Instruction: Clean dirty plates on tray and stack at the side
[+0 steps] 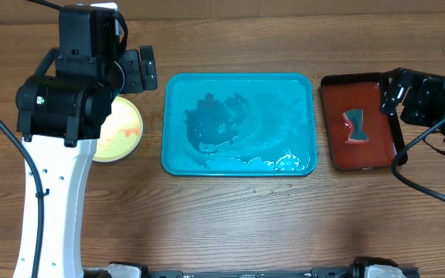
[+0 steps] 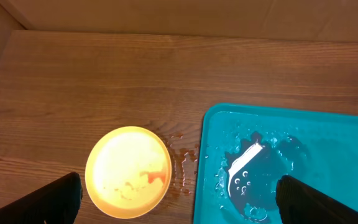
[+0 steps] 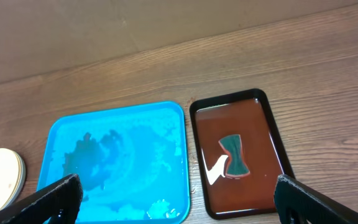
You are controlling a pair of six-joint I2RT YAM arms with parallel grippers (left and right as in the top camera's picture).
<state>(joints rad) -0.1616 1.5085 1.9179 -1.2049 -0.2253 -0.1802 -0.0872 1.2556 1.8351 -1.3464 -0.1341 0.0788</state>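
Observation:
A light yellow-green plate with red sauce smears lies on the wood left of the turquoise tray, partly hidden by my left arm. It shows in the left wrist view and at the edge of the right wrist view; whether other plates lie under it I cannot tell. The tray holds only water and foam, seen in the left wrist view and right wrist view. My left gripper is open and empty high above the plate and tray edge. My right gripper is open and empty, high over the right side.
A dark red black-rimmed tray stands right of the turquoise tray, with a green bow-shaped sponge in it, also in the right wrist view. Water drops lie on the wood between plate and tray.

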